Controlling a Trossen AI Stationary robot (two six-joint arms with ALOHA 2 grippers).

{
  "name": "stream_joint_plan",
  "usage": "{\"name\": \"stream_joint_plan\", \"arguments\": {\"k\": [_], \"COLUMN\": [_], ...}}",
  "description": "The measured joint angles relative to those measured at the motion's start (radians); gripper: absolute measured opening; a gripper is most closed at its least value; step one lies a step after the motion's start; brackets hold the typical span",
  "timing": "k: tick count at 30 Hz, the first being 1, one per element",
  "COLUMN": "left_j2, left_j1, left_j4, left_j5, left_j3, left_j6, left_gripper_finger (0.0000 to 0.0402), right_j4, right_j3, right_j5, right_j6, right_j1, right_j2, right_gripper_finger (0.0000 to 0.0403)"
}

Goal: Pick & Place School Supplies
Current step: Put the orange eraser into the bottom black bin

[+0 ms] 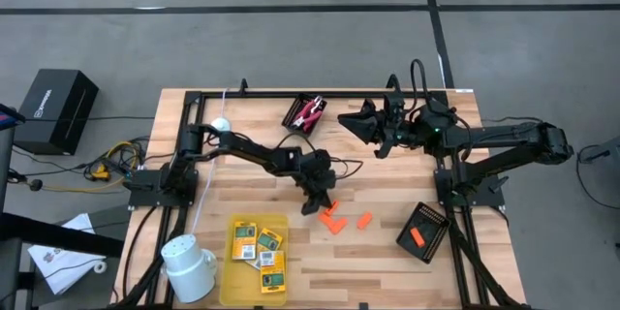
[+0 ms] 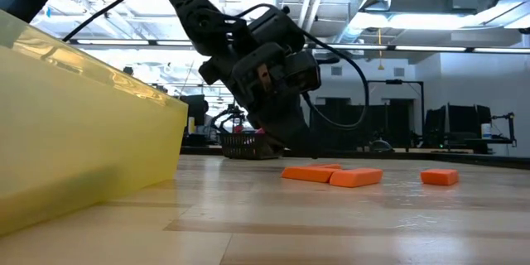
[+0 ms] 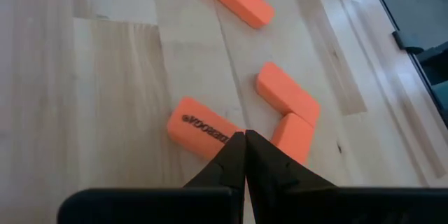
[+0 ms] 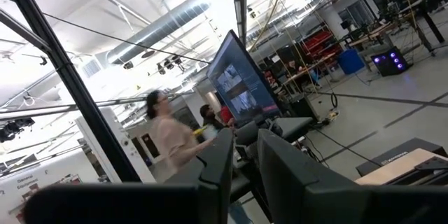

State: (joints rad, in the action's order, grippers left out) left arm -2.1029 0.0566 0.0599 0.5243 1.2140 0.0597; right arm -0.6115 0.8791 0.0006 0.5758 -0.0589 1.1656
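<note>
**Sorting partly done: packets binned, orange pieces mostly loose**

High view. Three yellow-and-green packets [image 1: 258, 245] are seen lying in the yellow tray [image 1: 229, 276] at the near edge of the table [image 1: 387, 271]. One orange piece [image 1: 417, 236] is seen in the black tray [image 1: 424, 232] on the right. Four orange pieces [image 1: 334, 221] remain loose on the table near the middle, three of them close together and one just apart. A red-handled tool [image 1: 312, 112] is seen in a dark basket [image 1: 302, 114] at the far edge. The left gripper [image 1: 317, 201] is placed just beside the loose pieces. The right gripper [image 1: 366, 124] is held well apart, at the far edge, pointing away from the work. A white mug [image 1: 189, 265] stands beside the yellow tray.

Low view. The orange pieces [image 2: 356, 177] are shown flat on the wood, none lifted. The left gripper [image 2: 281, 137] is seen low behind them; the yellow tray wall [image 2: 83, 157] fills the left.

Left wrist view. The fingers [image 3: 225, 161] are pressed together with nothing between them, their tips over the loose pieces [image 3: 204, 127].

Right wrist view. The fingers [image 4: 217, 157] are held slightly apart and empty; only the room, with a person [image 4: 168, 140], is shown.

Judgement: the packets and the tool appear settled; four orange pieces are judged still to be moved.
</note>
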Motion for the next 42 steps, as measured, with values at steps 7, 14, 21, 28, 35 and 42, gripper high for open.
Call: {"name": "stream_joint_plan", "arguments": {"k": [7, 14, 21, 28, 35, 42], "left_j2": [-0.014, -0.044, -0.047, -0.050, -0.050, -0.050], "left_j1": [0.000, 0.002, 0.007, 0.031, 0.041, 0.044], "left_j4": [0.012, 0.025, 0.010, -0.010, -0.035, -0.062], "left_j5": [-0.014, -0.005, -0.004, 0.009, 0.015, 0.006], "left_j3": [0.000, 0.004, 0.004, 0.003, 0.003, 0.001], "left_j6": [0.000, 0.025, 0.026, 0.024, 0.006, -0.003], "left_gripper_finger": [0.0001, 0.0001, 0.0001, 0.0001, 0.0001, 0.0001], "right_j4": [-0.003, -0.007, -0.010, -0.010, -0.010, -0.010], "right_j3": [0.000, 0.000, 0.000, 0.000, 0.000, 0.000], "right_j5": [0.000, 0.000, -0.005, -0.030, -0.030, -0.038], "right_j6": [0.000, 0.000, 0.000, 0.000, 0.000, 0.000], "right_j1": [0.001, 0.001, 0.001, 0.001, 0.001, 0.001], "right_j2": [0.000, 0.000, 0.000, 0.000, 0.000, 0.000], "right_gripper_finger": [0.0063, 0.0063, 0.0063, 0.0063, 0.0063, 0.0063]}}
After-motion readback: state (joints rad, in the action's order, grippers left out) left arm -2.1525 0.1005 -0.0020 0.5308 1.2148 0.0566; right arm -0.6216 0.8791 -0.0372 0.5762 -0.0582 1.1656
